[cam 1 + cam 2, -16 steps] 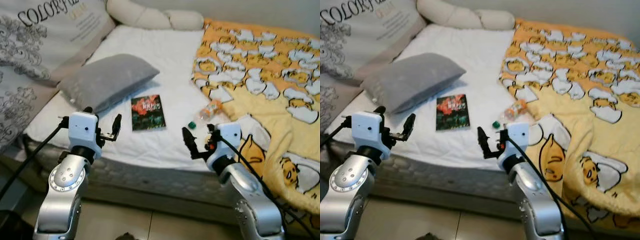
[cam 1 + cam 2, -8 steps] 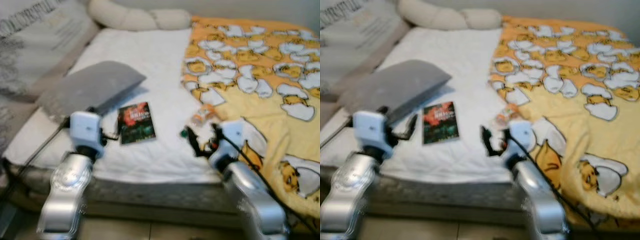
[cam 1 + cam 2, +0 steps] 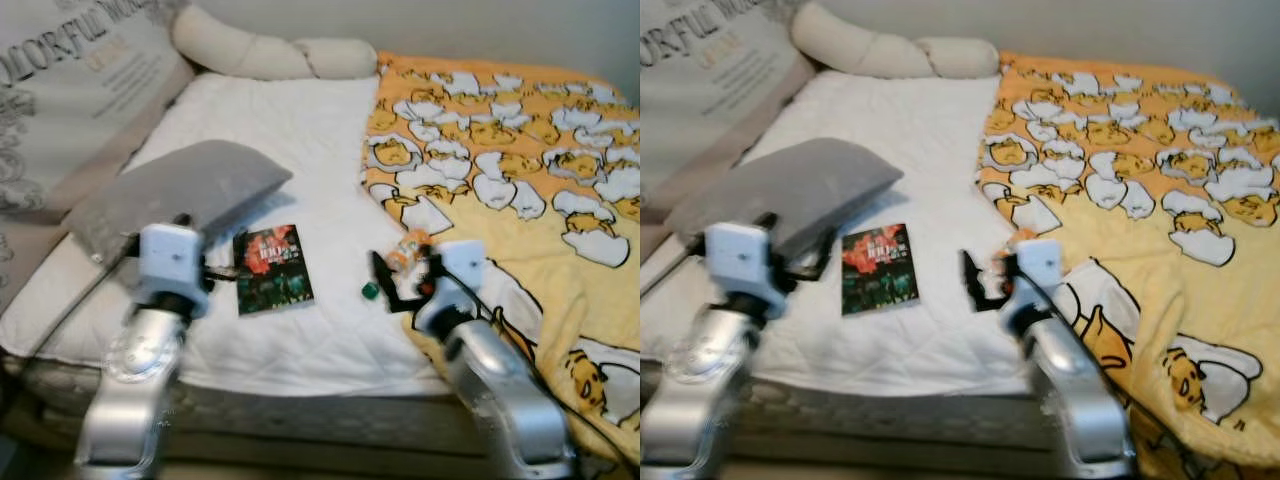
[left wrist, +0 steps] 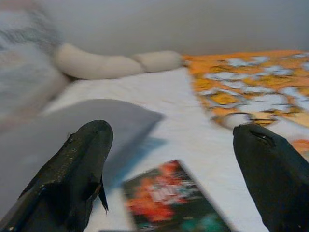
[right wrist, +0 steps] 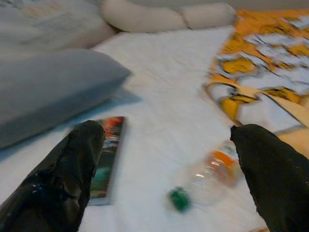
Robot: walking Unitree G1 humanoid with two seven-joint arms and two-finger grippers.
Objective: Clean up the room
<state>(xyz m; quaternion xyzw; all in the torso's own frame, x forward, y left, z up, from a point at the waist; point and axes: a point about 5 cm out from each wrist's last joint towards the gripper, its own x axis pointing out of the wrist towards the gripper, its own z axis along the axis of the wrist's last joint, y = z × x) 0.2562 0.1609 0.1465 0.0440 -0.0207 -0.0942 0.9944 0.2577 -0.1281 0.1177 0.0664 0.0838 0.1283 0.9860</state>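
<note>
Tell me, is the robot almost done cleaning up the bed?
Not yet. Nothing looks tidied so far. The book and the plastic bottle lie loose on the white sheet, and the yellow blanket is rumpled. The left gripper hangs open above the book and the right gripper hangs open above the bottle, both holding nothing. Picking those up is left.

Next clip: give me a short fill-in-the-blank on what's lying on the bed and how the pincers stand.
1. The book lies on the white sheet beside the ____ pillow.
2. The clear bottle has a ____ cap.
3. The left pincer and the right pincer both stand ____.

Missing words: grey; green; open
</note>
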